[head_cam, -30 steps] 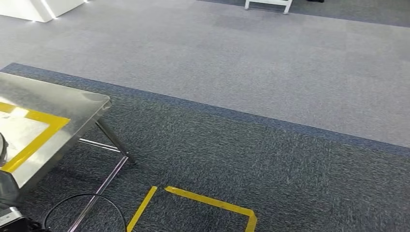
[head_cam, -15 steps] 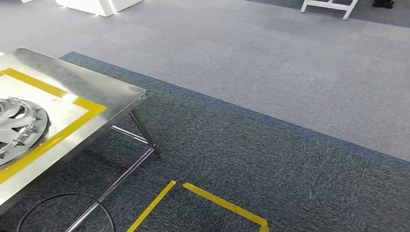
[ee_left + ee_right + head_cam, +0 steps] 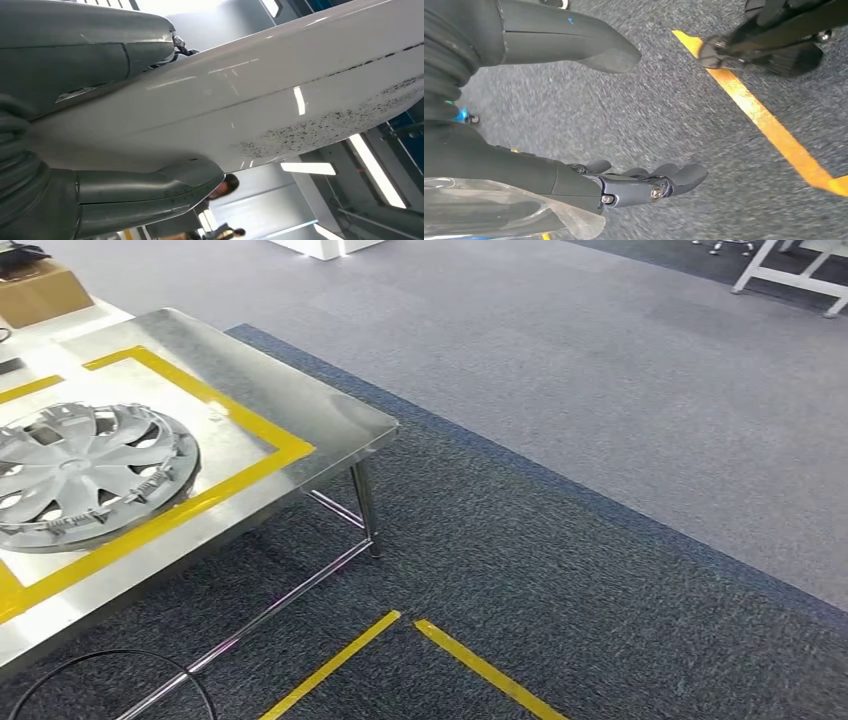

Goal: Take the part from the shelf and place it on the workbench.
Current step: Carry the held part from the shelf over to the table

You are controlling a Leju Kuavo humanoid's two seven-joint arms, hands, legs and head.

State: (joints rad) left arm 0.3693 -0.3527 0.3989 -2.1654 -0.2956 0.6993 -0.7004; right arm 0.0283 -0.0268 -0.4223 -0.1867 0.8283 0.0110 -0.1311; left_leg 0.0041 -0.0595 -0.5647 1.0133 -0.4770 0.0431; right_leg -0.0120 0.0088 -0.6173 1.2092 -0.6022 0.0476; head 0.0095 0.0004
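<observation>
Hubcap (image 3: pixel 85 475) lies flat on the steel workbench (image 3: pixel 330 420), inside its yellow tape. Left hand (image 3: pixel 100 125) clamps a broad glossy white panel (image 3: pixel 300 95): stiff, light, slippery, so you grip its edge. Right hand (image 3: pixel 589 145) hangs loosely spread, empty.

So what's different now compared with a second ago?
The whole head view has swung: the camera turned toward the steel workbench, so more of it shows, along with a silver wheel cover lying inside its yellow tape frame. That is the camera moving, not the things. The wheel cover lies where it did half a second ago. The left hand grips a pale glossy part; the right hand hangs open above the carpet.
</observation>
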